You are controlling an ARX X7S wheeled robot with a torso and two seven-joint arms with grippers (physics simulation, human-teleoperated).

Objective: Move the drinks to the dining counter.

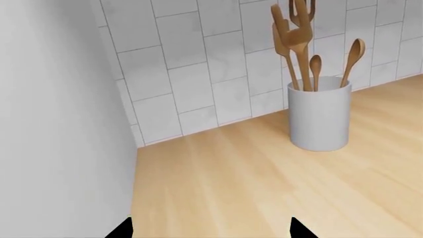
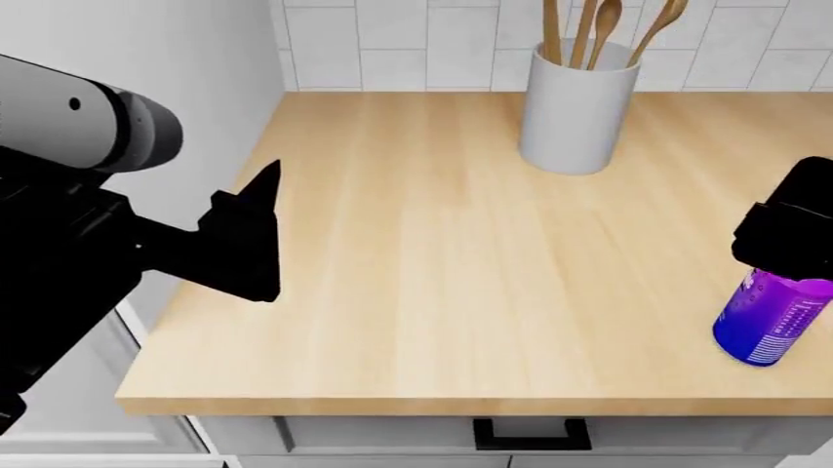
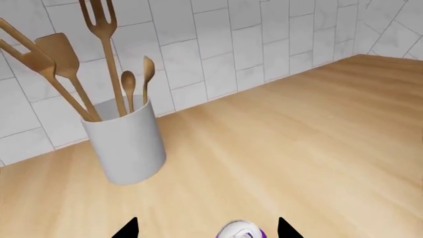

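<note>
At the far left a smooth, flat pale grey wall panel runs down beside the desk, and in front of it hangs my left hand, matte black and angular, its pointed fingers spread apart with nothing between them. It hovers over the left edge of the warm tan wood desk, a plank top with fine straight grain and a plain squared front edge, sitting above a grey drawer front with a black bar handle.

Behind the desk rises a backsplash of glossy white rectangular tiles with thin grey grout lines. Toward the back of the desk stands a plain white cylindrical ceramic crock, upright and smooth-walled, holding several brown wooden utensils: a slotted fork, a flat spatula and small rounded spoons, fanning out above its rim.

At the right, near the front edge, is the slim purple metal can, glossy, shading to blue at the base, with tiny white print; it stands upright. My right hand sits over its top, the two black fingertips either side of the can's pale rounded rim. I cannot tell whether they press on it.
</note>
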